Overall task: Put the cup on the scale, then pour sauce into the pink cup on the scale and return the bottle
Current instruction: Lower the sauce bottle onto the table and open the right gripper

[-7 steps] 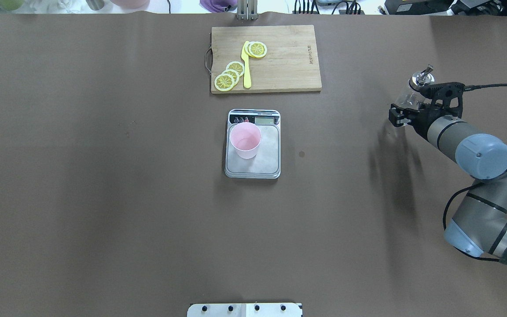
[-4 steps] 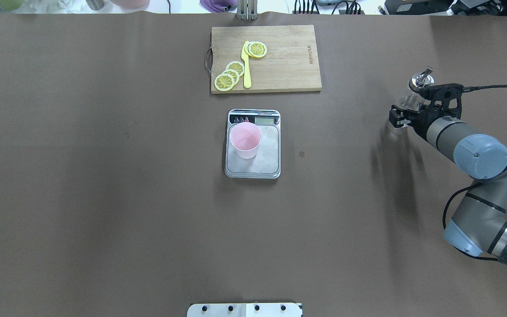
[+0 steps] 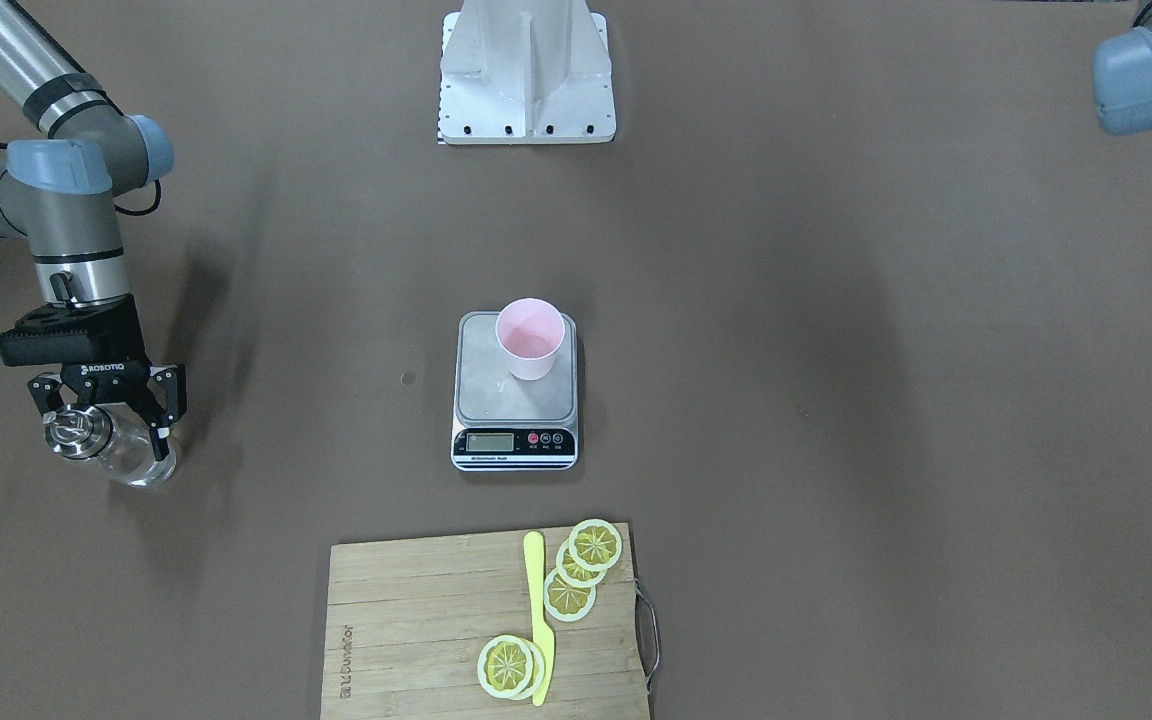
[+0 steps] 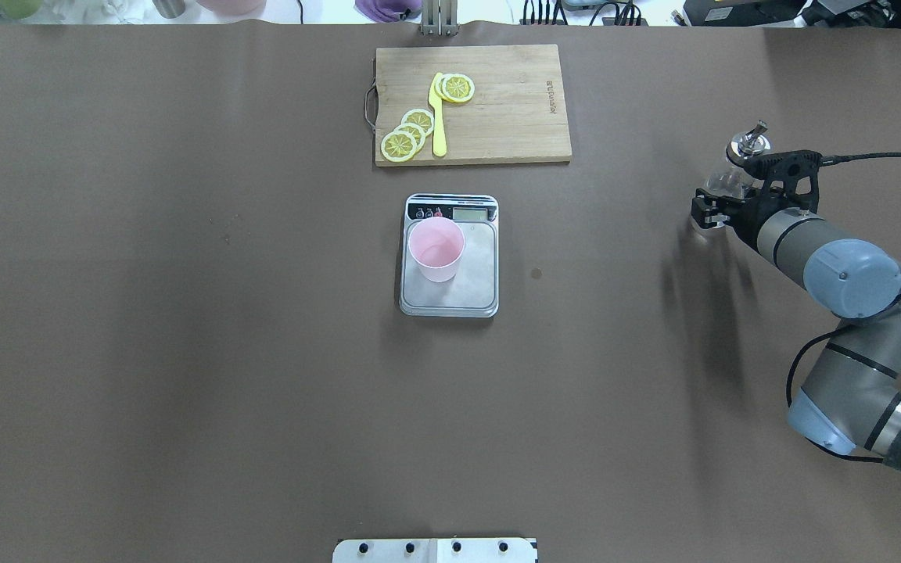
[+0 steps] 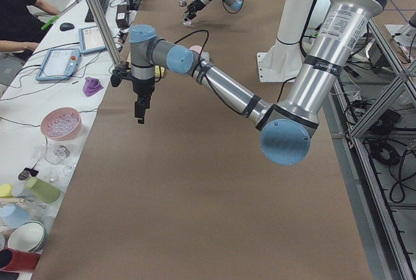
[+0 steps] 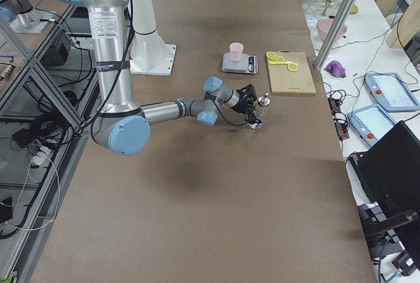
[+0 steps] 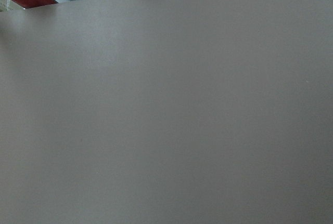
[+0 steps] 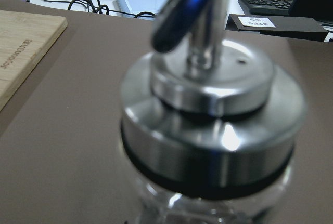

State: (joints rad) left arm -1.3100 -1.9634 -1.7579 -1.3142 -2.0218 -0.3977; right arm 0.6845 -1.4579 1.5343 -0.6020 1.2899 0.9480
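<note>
Bottle (image 3: 131, 460) upright, long axis vertical, spout up.

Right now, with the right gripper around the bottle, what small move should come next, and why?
Probably ease the bottle the last bit down onto the table. The right gripper holds it upright, far from the scale, and it seems to have sunk slightly over the past second. The cup already stands on the scale. Whether it is filled I cannot tell.
</note>
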